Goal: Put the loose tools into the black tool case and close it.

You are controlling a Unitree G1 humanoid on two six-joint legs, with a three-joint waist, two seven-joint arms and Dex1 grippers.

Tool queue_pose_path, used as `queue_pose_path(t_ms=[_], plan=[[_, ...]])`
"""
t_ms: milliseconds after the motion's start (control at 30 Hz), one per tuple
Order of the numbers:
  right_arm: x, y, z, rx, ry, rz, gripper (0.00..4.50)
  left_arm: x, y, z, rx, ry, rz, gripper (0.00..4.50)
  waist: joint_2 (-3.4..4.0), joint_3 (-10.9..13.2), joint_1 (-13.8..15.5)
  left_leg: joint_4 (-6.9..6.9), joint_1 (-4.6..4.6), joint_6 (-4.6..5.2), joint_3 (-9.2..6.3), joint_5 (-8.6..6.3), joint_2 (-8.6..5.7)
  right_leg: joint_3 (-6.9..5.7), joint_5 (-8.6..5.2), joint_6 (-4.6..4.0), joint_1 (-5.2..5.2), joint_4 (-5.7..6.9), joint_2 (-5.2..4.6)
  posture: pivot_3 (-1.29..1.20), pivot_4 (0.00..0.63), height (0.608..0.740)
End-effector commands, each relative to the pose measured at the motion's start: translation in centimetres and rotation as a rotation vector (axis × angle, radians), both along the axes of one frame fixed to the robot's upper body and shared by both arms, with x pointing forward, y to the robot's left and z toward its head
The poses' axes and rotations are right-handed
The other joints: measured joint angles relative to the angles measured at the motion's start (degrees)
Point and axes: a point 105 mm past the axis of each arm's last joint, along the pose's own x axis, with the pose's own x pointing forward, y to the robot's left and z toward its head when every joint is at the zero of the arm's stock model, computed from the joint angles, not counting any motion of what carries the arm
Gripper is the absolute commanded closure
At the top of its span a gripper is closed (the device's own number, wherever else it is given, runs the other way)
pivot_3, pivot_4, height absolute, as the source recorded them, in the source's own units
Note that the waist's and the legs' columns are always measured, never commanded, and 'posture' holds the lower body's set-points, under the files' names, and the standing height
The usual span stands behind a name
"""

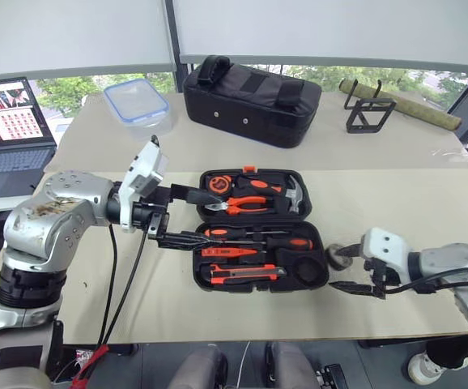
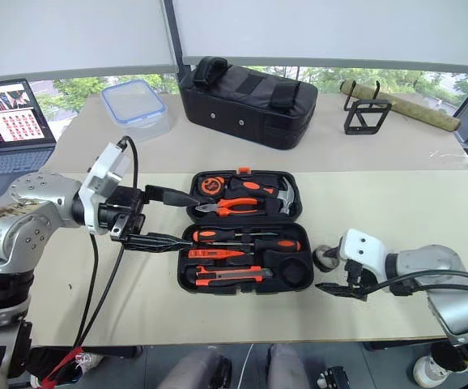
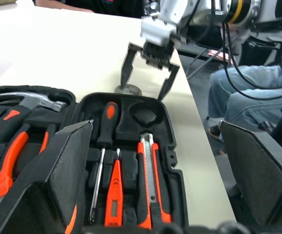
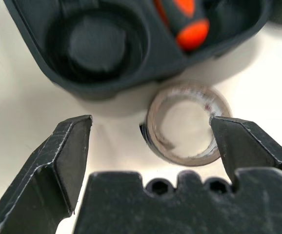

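The black tool case (image 1: 260,229) lies open in the centre of the frame on the beige table (image 1: 428,203). Its far half holds the orange-handled pliers (image 1: 246,205), a hammer (image 1: 295,194) and a tape measure (image 1: 216,183). Its near half holds two black-and-orange screwdrivers (image 1: 258,237), the slim orange tester screwdriver (image 1: 230,252) and the orange-black utility knife (image 1: 242,275), each lying in its recess. The round recess (image 1: 307,268) at the lower right corner of the case is unfilled.

The small greyish tape roll (image 4: 185,124) lies flat on the table just beside that corner, right of the case. The right gripper (image 1: 355,271), in the lower right of the frame, has its fingers spread around the roll: in the right wrist view one finger (image 4: 241,139) is right at the roll's rim and the other (image 4: 65,146) stands apart from it, so the roll is not yet clamped.

The left gripper (image 1: 187,217) hangs at the left edge of the case, its fingers wide apart and holding nothing; the lower one (image 1: 177,239) reaches over the near half beside the screwdriver tips.

A black fabric bag (image 1: 250,101) stands at top centre, a clear lidded container (image 1: 137,101) to its left, a laptop (image 1: 7,130) at the left edge and a black wire stand (image 1: 369,113) at upper right.
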Motion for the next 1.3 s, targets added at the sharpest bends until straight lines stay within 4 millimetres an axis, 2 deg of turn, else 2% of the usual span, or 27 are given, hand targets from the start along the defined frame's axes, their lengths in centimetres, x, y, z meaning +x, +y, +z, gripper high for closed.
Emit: queue_pose_path(t_ms=[33, 200, 233, 267, 300, 400, 467, 533, 633, 700, 833, 900, 933, 1033, 1233, 1300], plan=[[0.3, 0.1, 0.3, -0.015, -0.025, 0.022, 1.82, -0.5, 0.0, 0.6, 0.007, -0.036, -0.007, 0.0, 0.0, 0.0, 0.0, 0.0, 0.01, 0.0, 0.0, 0.0, 0.01, 0.0, 0.0, 0.0, 0.01, 0.0, 0.0, 0.0, 0.15, 0.715], [0.2, -0.3, 1.7, -0.011, -0.048, 0.007, 3.55, -0.6, 0.1, 0.2, 0.019, -0.029, -0.008, 0.0, 0.0, 0.0, 0.09, 0.01, 0.01, 0.0, 0.0, 0.0, 0.0, 0.02, 0.01, -0.01, 0.04, -0.01, 0.01, 0.0, 0.15, 0.715], [0.2, -0.4, 1.8, -0.011, -0.051, 0.003, 3.77, -0.6, 0.1, 0.1, 0.021, -0.029, -0.008, 0.0, 0.0, 0.0, 0.13, 0.0, 0.01, 0.0, -0.01, 0.0, -0.01, 0.01, 0.01, -0.01, 0.03, -0.01, 0.01, 0.0, 0.15, 0.715], [0.0, -0.8, 2.7, -0.001, -0.058, -0.013, 4.27, -0.6, 0.1, -0.2, 0.034, -0.038, -0.01, 0.0, 0.01, 0.0, 0.13, 0.0, 0.0, 0.0, 0.0, 0.0, -0.01, 0.01, 0.01, -0.01, 0.02, -0.01, 0.02, 0.0, 0.15, 0.715], [-0.1, -1.1, 3.6, 0.012, -0.064, -0.022, 4.45, -0.6, 0.1, -0.5, 0.043, -0.04, -0.013, 0.0, 0.01, 0.0, 0.15, 0.0, 0.0, 0.0, -0.01, 0.0, -0.01, 0.01, 0.01, -0.01, 0.02, -0.01, 0.02, 0.0, 0.15, 0.715], [-0.5, -0.8, 5.9, 0.073, -0.076, -0.024, 4.45, -0.7, 0.0, -0.8, 0.048, -0.041, -0.019, 0.0, 0.14, 0.03, 0.19, -0.01, -0.06, 0.0, 0.01, 0.0, -0.04, 0.02, 0.01, -0.01, -0.02, -0.02, 0.01, 0.0, 0.15, 0.715], [-1.4, 1.2, 8.3, 0.179, -0.068, 0.048, 4.45, -0.7, 0.1, -0.9, 0.055, -0.039, -0.027, 0.0, 0.12, 0.04, 0.13, 0.0, -0.09, 0.0, 0.0, 0.0, 0.01, 0.03, 0.02, -0.03, -0.01, -0.06, -0.01, 0.0, 0.15, 0.715], [-2.6, 3.3, 9.5, 0.235, -0.045, 0.135, 4.45, -0.8, 0.2, -1.2, 0.069, -0.039, -0.033, 0.0, 0.13, 0.04, -0.13, -0.04, -0.06, -0.01, 0.0, 0.0, 0.08, 0.06, 0.04, -0.06, -0.02, -0.07, -0.03, 0.0, 0.15, 0.715], [-3.5, 6.0, 8.7, 0.223, -0.022, 0.236, 4.45, -1.0, 0.2, -1.7, 0.094, -0.046, -0.045, 0.0, 0.12, 0.04, -0.02, -0.11, -0.07, -0.03, -0.02, -0.01, 0.14, 0.11, 0.04, -0.09, -0.03, -0.08, -0.04, 0.0, 0.15, 0.715], [-3.5, 7.0, 7.6, 0.199, -0.016, 0.272, 4.45, -1.0, 0.1, -1.8, 0.1, -0.05, -0.051, 0.0, 0.06, 0.07, 0.05, -0.1, -0.07, -0.02, -0.03, -0.01, 0.13, 0.1, 0.04, -0.09, -0.02, -0.1, -0.04, 0.0, 0.15, 0.715], [-2.0, 7.3, 5.6, 0.159, -0.013, 0.226, 4.45, -1.1, 0.1, -1.8, 0.105, -0.054, -0.055, 0.0, 0.01, 0.11, 0.39, -0.03, -0.16, 0.0, -0.02, -0.01, -0.02, 0.05, 0.05, -0.06, -0.04, -0.11, -0.05, 0.0, 0.15, 0.715], [-1.5, 7.0, 4.6, 0.145, 0.014, 0.198, 3.69, -1.1, 0.1, -1.7, 0.108, -0.057, -0.052, 0.0, 0.0, 0.11, 0.36, 0.0, -0.16, 0.0, -0.01, 0.0, -0.05, 0.01, 0.07, -0.03, -0.06, -0.11, -0.03, 0.0, 0.15, 0.715], [-1.5, 6.8, 4.0, 0.116, 0.021, 0.206, 3.45, -1.0, 0.1, -1.8, 0.113, -0.06, -0.048, 0.0, 0.0, 0.11, 0.37, -0.01, -0.17, 0.0, -0.01, 0.0, -0.05, 0.01, 0.07, -0.03, -0.06, -0.11, -0.03, 0.0, 0.15, 0.715], [-2.4, 5.9, 2.8, 0.035, 0.064, 0.243, 2.42, -0.8, 0.3, -1.7, 0.119, -0.065, -0.035, 0.0, 0.01, 0.11, 0.37, -0.02, -0.17, 0.0, -0.02, 0.0, -0.02, -0.02, 0.07, -0.04, -0.1, -0.09, -0.03, 0.0, 0.15, 0.715], [-4.0, 5.7, 3.1, 0.031, 0.107, 0.318, 0.39, -0.6, 0.8, -1.6, 0.126, -0.072, -0.008, 0.0, 0.0, 0.11, 0.08, -0.03, -0.16, -0.01, -0.02, 0.0, 0.01, -0.02, 0.06, -0.04, -0.08, -0.1, -0.04, 0.0, 0.15, 0.715], [-3.9, 5.6, 3.2, 0.024, 0.09, 0.315, 0.39, -0.5, 0.9, -1.6, 0.125, -0.075, -0.003, 0.0, -0.01, 0.12, 0.06, -0.03, -0.15, -0.01, -0.02, 0.0, 0.01, -0.01, 0.06, -0.04, -0.09, -0.09, -0.06, 0.0, 0.15, 0.715]])
